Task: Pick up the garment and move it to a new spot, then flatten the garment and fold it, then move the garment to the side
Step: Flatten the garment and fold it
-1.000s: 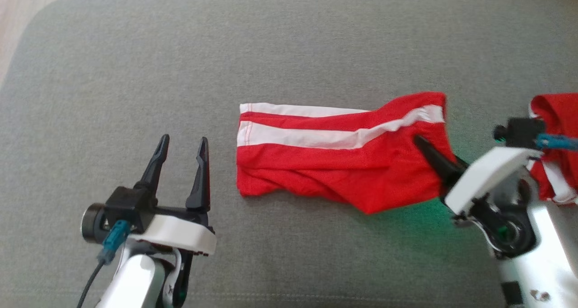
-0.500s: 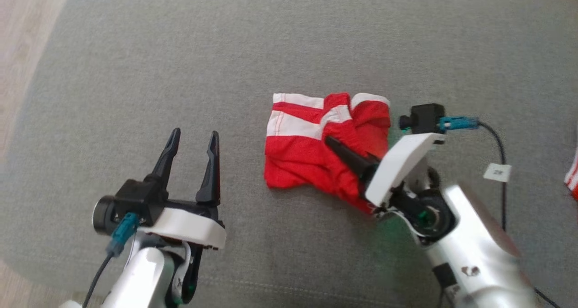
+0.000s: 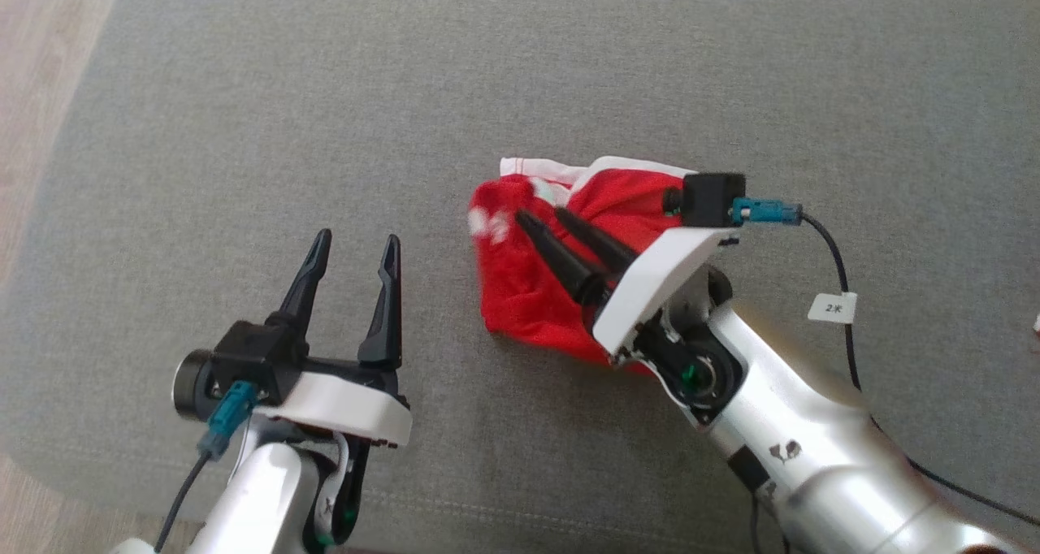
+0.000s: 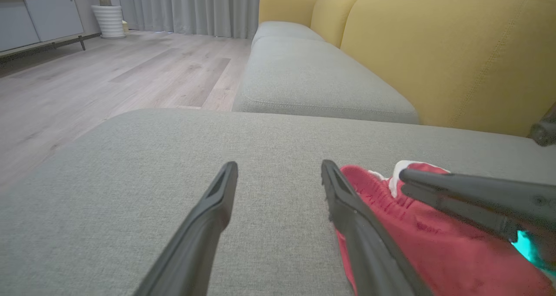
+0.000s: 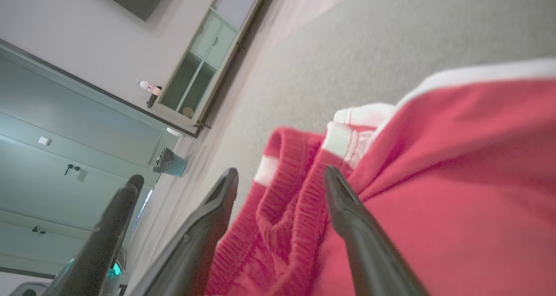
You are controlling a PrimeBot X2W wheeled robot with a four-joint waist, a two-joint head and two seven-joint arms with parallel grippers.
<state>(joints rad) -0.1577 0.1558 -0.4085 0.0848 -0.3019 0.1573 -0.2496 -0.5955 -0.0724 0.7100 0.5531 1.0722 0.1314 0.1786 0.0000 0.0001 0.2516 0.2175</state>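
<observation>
The garment (image 3: 532,294), red shorts with white stripes, lies bunched in a folded heap on the grey cushion (image 3: 325,91). My right gripper (image 3: 540,215) is open just above its left part, fingers pointing up-left. In the right wrist view the ribbed red waistband (image 5: 295,209) sits between my right gripper's (image 5: 281,171) spread fingers, with more of the garment (image 5: 456,179) to the right. My left gripper (image 3: 357,237) is open over bare cushion to the garment's left, holding nothing. In the left wrist view my left gripper (image 4: 280,166) has the garment (image 4: 412,235) beside its right finger.
The wooden floor (image 3: 41,67) runs past the cushion's left edge. A black cable with a white tag (image 3: 833,308) trails from my right wrist. A yellow sofa back (image 4: 434,48) rises behind the cushion, and another grey seat cushion (image 4: 312,79) lies beyond it.
My right gripper carried the garment's right end leftward over the rest, doubling it into a heap, then opened. The head camera shifted. My left gripper stayed open and still.
</observation>
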